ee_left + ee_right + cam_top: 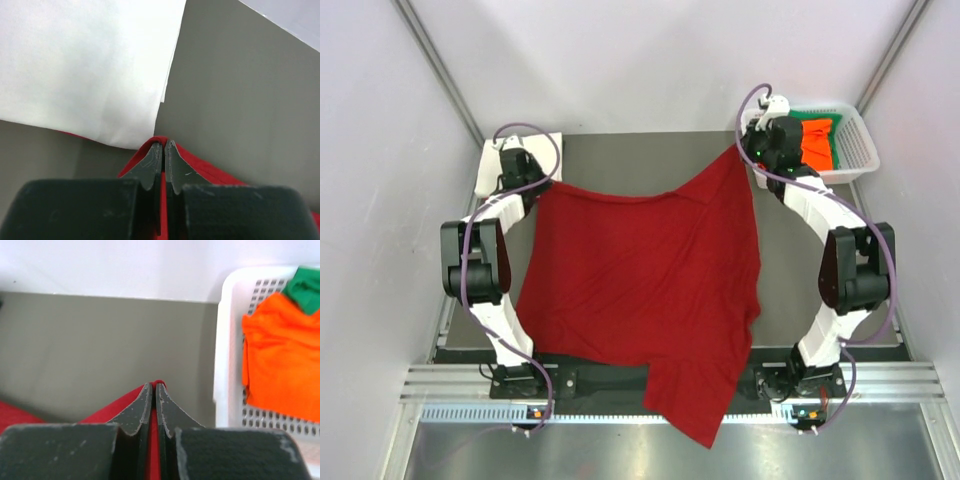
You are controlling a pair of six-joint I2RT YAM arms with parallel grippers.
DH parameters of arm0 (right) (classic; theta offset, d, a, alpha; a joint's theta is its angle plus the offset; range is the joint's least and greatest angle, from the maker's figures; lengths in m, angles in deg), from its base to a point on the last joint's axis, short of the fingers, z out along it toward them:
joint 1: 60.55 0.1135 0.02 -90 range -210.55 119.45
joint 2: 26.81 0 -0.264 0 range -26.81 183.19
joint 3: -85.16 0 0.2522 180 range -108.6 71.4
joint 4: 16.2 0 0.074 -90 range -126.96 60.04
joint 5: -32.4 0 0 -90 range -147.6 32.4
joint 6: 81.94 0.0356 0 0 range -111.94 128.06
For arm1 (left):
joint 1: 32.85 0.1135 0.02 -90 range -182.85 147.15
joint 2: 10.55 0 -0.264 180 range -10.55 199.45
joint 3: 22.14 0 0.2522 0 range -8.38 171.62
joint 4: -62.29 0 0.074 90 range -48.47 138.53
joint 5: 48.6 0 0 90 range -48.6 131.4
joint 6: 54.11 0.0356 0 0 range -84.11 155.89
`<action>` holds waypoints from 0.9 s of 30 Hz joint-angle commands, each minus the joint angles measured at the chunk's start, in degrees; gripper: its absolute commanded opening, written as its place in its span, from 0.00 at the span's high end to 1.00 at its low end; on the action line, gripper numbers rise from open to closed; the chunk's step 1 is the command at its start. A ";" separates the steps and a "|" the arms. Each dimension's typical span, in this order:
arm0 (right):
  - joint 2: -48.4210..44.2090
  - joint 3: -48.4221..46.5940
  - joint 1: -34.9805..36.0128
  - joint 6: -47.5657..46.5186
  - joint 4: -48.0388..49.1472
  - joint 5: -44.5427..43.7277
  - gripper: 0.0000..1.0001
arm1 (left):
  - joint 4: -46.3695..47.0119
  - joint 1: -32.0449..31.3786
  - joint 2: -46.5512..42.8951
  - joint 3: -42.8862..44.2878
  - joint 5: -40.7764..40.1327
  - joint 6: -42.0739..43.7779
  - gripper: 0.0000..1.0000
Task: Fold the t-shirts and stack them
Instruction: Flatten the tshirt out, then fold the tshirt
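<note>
The dark red t-shirt [640,280] is spread over the table [620,160], and its near part hangs over the near edge. The left gripper [163,147] and the right gripper [153,387] each pinch one far corner, I think to pull the cloth flat for folding. A white t-shirt [85,65] lies far left. The orange t-shirt [280,365] is in the basket [225,340] far right.

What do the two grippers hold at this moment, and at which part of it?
Both hold the dark red t-shirt: the left gripper pinches its far left corner, the right gripper its far right corner.
</note>
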 commanded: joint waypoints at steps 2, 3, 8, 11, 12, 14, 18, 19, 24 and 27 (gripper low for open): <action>5.13 -8.78 -1.85 -2.03 4.21 1.34 1.00 | 4.09 0.85 0.10 2.10 -0.68 0.07 1.00; 7.49 -12.01 -1.85 -2.38 3.60 1.51 1.00 | 3.92 0.85 0.27 2.36 -0.68 0.42 1.00; 12.78 -19.07 -1.76 -2.21 1.13 2.74 1.00 | 2.25 1.28 2.38 4.91 -0.68 1.83 1.00; 12.17 -17.94 -1.59 -1.25 0.87 3.19 1.00 | 1.38 1.72 3.26 5.88 -0.06 2.18 1.00; 11.82 -17.93 -1.59 -0.81 -0.96 3.19 1.00 | 0.76 1.81 3.52 6.23 0.11 2.53 1.00; 10.59 -16.45 -1.50 -0.46 -2.82 3.36 1.00 | -1.08 2.08 3.61 7.89 1.34 2.97 1.00; 4.02 -11.97 -1.41 4.28 -9.75 2.75 1.00 | -7.41 2.16 2.48 9.48 2.92 3.15 1.00; 2.60 -10.91 -1.41 5.25 -12.29 2.83 1.00 | -11.42 2.08 1.51 9.57 3.10 2.89 1.00; -6.36 -2.74 -1.50 9.12 -19.51 4.15 1.00 | -21.37 2.08 -2.27 8.70 2.92 0.43 1.00; -11.45 1.65 -1.41 9.48 -24.25 3.54 1.00 | -25.60 2.16 -4.81 7.56 3.99 0.34 1.00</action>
